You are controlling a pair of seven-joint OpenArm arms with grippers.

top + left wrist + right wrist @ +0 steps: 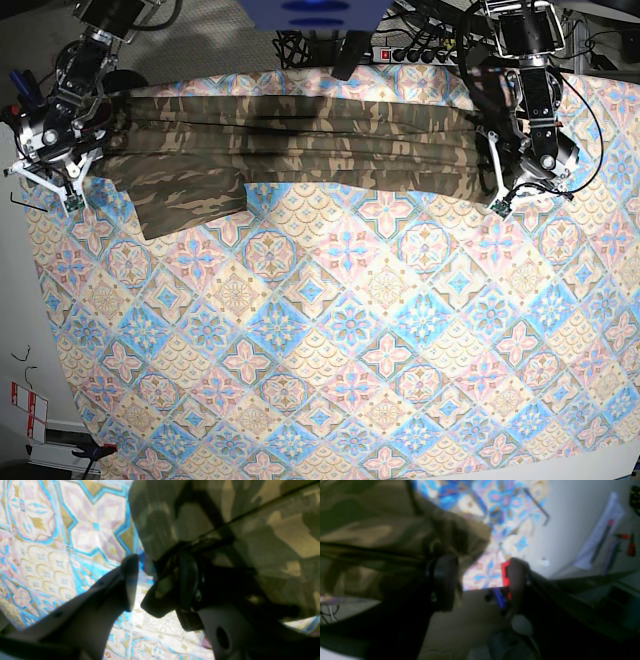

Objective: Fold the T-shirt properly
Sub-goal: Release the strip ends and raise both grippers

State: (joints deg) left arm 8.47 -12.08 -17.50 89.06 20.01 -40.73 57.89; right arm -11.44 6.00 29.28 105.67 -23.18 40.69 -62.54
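Both grippers parted at the band's two ends, fold laid.
Left gripper (156, 585) jaws apart, cloth draped over one finger; right gripper (480, 580) likewise gaping, holding nothing (blurred). T-shirt (300, 135) lies as long strip along the tablecloth (350, 340) far edge, one sleeve splayed out, presumably stretched flat for the next fold.

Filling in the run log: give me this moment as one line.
T-shirt: stretched in long band across far side of tablecloth | left gripper: open at shirt's end | right gripper: open at other end | fold: unfinished
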